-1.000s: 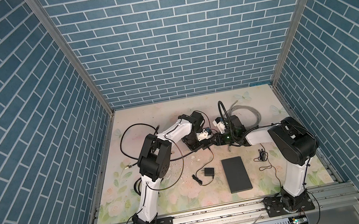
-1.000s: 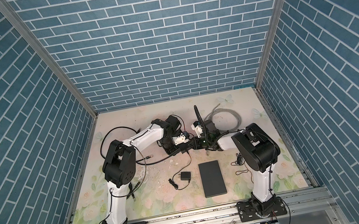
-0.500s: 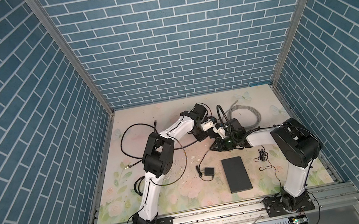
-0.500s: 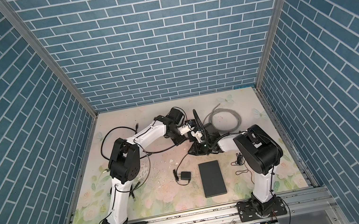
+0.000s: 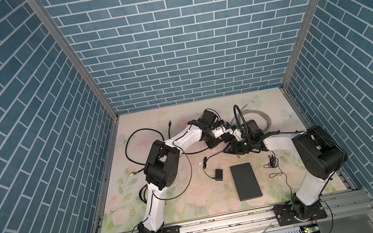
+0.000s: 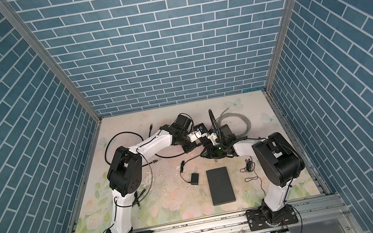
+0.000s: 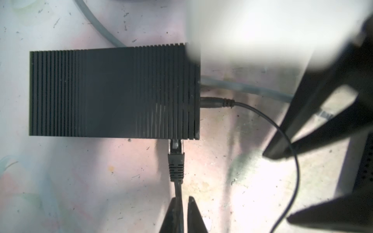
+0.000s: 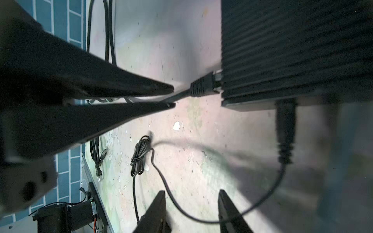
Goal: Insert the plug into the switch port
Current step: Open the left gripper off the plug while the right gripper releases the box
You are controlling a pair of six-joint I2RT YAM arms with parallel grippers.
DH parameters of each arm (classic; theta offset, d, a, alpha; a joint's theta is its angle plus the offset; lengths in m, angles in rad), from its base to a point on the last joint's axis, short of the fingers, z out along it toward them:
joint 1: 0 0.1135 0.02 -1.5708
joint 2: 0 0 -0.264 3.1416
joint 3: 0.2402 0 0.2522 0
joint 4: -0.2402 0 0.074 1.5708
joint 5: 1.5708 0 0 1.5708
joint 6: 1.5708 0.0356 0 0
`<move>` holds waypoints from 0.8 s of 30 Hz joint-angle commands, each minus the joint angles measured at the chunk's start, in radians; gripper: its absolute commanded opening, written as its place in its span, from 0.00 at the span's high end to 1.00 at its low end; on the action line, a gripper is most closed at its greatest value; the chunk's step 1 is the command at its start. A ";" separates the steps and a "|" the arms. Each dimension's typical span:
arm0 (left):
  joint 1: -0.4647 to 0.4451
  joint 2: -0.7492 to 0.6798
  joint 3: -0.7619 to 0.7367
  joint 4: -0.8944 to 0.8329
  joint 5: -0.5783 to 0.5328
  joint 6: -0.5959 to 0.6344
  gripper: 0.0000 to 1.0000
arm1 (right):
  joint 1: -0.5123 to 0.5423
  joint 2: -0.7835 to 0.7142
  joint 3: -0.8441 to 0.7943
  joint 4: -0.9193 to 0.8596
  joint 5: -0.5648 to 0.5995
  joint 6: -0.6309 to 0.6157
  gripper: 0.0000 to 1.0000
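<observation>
Left gripper (image 7: 184,198) has moved right to the switch (image 7: 113,92), plug (image 7: 176,159) seated, seemingly slack round the cable (image 7: 178,189); right gripper (image 8: 191,191) open

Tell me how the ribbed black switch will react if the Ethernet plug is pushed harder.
The switch probably slides rather than tips: it lies flat and low on the mat. Its ribbed casing looks rigid, so it should not flex. The barrel power plug in its side may drag or pivot it.
</observation>
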 commanded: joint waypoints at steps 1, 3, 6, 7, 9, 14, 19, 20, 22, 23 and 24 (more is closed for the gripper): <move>0.005 -0.022 -0.022 -0.045 -0.019 0.046 0.84 | -0.029 -0.062 -0.027 -0.049 0.026 -0.053 0.54; 0.009 -0.025 -0.032 -0.041 -0.036 0.044 0.80 | -0.043 -0.075 -0.026 -0.063 0.039 -0.060 0.52; 0.015 -0.050 -0.058 -0.011 -0.056 0.027 0.76 | -0.067 -0.083 -0.015 -0.072 0.063 -0.061 0.49; 0.017 -0.068 -0.072 0.008 -0.057 0.014 0.76 | -0.076 -0.081 -0.010 -0.070 0.069 -0.059 0.49; 0.022 -0.109 -0.091 0.046 -0.061 -0.011 0.72 | -0.086 -0.075 0.007 -0.070 0.075 -0.059 0.48; 0.027 -0.197 -0.089 0.058 -0.088 -0.020 0.00 | -0.090 -0.056 0.047 -0.065 0.085 -0.058 0.48; 0.069 -0.262 -0.101 0.107 -0.146 -0.093 0.00 | -0.090 -0.054 0.056 -0.055 0.120 -0.049 0.48; 0.083 -0.281 -0.117 0.146 -0.174 -0.142 0.00 | -0.090 -0.058 0.057 -0.057 0.132 -0.049 0.48; 0.110 -0.311 -0.144 0.239 -0.286 -0.303 0.00 | -0.090 -0.063 0.060 -0.062 0.162 -0.047 0.48; 0.127 -0.318 -0.140 0.252 -0.325 -0.379 0.00 | -0.090 -0.062 0.065 -0.067 0.178 -0.048 0.48; 0.149 -0.321 -0.131 0.251 -0.308 -0.408 0.00 | -0.090 -0.061 0.071 -0.070 0.195 -0.050 0.48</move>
